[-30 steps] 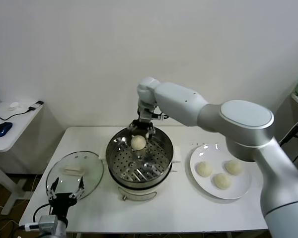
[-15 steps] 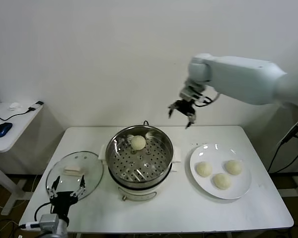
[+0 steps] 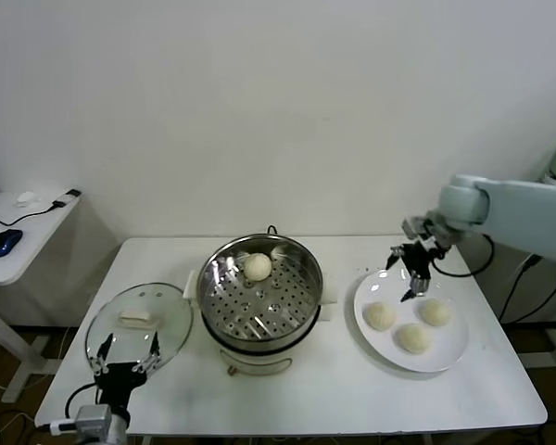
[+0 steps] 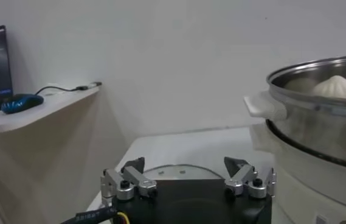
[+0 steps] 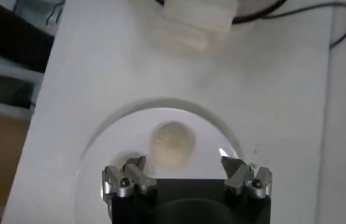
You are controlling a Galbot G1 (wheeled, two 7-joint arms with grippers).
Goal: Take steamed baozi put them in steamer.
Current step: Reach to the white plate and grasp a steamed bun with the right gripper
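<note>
The shiny steamer (image 3: 259, 311) stands mid-table with one steamed baozi (image 3: 258, 267) lying at the back of its perforated tray. Three more baozi (image 3: 380, 316) (image 3: 435, 311) (image 3: 413, 337) lie on a white plate (image 3: 449, 354) to the right. My right gripper (image 3: 412, 275) hangs open and empty well above the plate's far side, between the two rear buns. In the right wrist view its jaws (image 5: 185, 165) stand wide with one baozi (image 5: 171, 143) just ahead of them. My left gripper (image 3: 125, 357) waits open at the table's front left.
A round glass lid (image 3: 141, 320) with a white handle lies left of the steamer, right ahead of the left gripper (image 4: 186, 170). A side desk (image 3: 18, 243) with a blue mouse (image 3: 5, 241) stands farther left. The wall runs behind the table.
My right gripper lifted away from the baozi left in the steamer, swung to the right and came down over the plate. The left arm stayed put.
</note>
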